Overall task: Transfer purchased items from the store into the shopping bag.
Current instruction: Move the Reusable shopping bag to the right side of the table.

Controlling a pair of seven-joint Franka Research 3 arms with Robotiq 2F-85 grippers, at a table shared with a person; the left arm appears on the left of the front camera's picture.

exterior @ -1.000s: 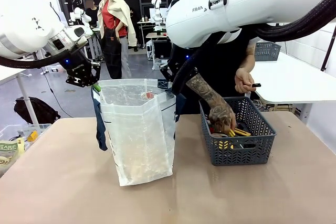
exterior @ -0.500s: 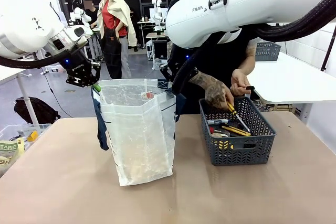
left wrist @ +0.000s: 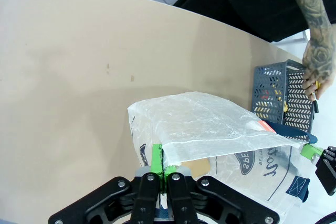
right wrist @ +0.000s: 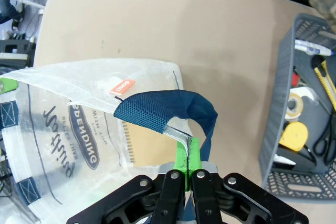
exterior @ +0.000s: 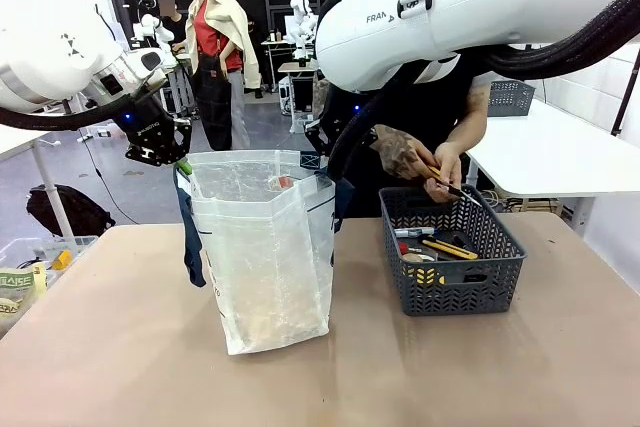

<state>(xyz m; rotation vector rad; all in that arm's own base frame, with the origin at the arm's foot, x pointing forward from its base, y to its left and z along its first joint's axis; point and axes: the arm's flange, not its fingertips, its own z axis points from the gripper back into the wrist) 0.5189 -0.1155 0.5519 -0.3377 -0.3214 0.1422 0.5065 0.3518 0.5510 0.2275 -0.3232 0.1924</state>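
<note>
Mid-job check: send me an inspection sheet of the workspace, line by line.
Surface: tan table, no spills seen.
Job's things: shopping bag upright, mouth open, notebook inside; basket to the robot's right of it, holding pens and a yellow piece; person's hands above it with a slim yellow-and-black item.
Clutter: clear tub off the table's left edge.
Grippers: left gripper shut on the bag's rim; right gripper shut on the rim beside a navy handle.
Cables: black corrugated hose along the right arm.
Surroundings: white side table with a second grey basket; black bag on the floor.
</note>
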